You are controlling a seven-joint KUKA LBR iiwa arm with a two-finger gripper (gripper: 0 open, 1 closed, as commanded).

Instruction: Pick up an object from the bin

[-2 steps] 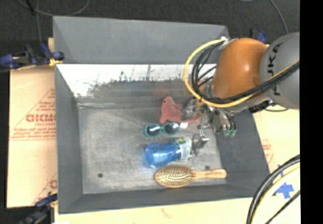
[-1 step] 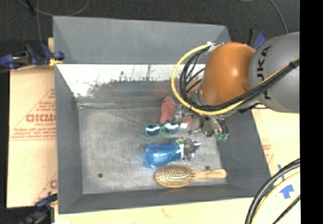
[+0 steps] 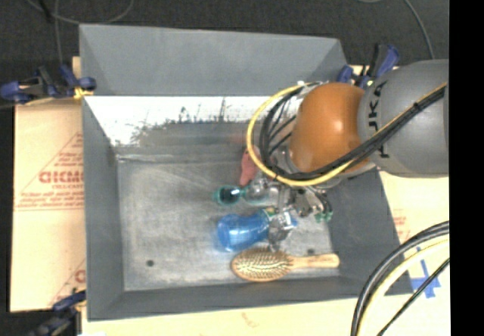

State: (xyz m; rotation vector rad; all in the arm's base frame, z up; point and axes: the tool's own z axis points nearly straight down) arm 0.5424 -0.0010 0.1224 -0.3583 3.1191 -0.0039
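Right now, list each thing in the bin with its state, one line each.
Blue see-through cup: lying on its side, mid-bin.
Wooden hairbrush: lying flat by the near wall, handle pointing right.
Small teal thing: lying on the floor, behind the cup.
Pink thing: near the far wall, partly hidden by the arm.
Gripper: low in the bin, at the cup's right end.

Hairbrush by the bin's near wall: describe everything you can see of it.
The hairbrush lies flat, light wood by its look, its oval head to the left with the golden-brown bristle face up and its straight handle pointing right. It sits along the front wall of the bin. A blue translucent cup lies just behind the head; contact unclear.
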